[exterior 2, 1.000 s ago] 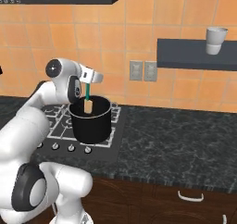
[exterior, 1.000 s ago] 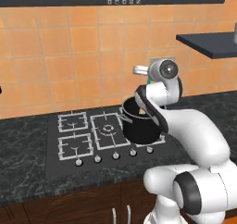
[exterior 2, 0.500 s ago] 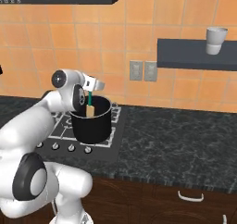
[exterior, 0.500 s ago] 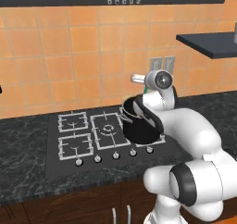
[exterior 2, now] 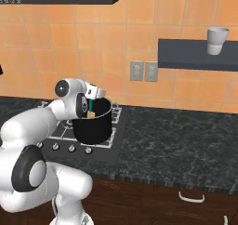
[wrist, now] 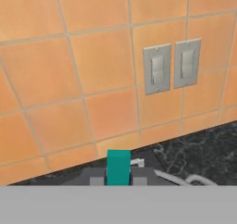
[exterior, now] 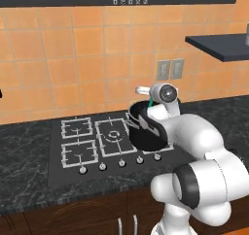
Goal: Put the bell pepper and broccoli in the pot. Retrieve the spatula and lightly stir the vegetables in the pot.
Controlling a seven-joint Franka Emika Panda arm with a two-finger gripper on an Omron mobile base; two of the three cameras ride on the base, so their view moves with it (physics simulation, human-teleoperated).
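The black pot (exterior: 145,133) (exterior 2: 93,125) stands on the hob's near right burner. My gripper (exterior 2: 95,95) (wrist: 118,177) hovers over the pot's rim and is shut on the spatula's teal handle (wrist: 118,166) (exterior 2: 91,105). The spatula's wooden blade (exterior 2: 92,114) reaches down inside the pot. A bit of the teal handle (exterior: 151,103) also peeks out beside my hand in the left base view. The bell pepper and the broccoli are hidden by the pot's wall.
The gas hob (exterior: 87,142) has free burners left of the pot and a row of knobs (exterior: 121,163) in front. Dark counter (exterior 2: 176,140) stretches to the right. A white cup (exterior 2: 217,40) stands on a wall shelf (exterior 2: 190,56). Two wall switches (wrist: 171,66) face my hand.
My hand has dropped and tipped toward the wall, and the spatula has sunk deeper into the pot. The pot has stayed in place.
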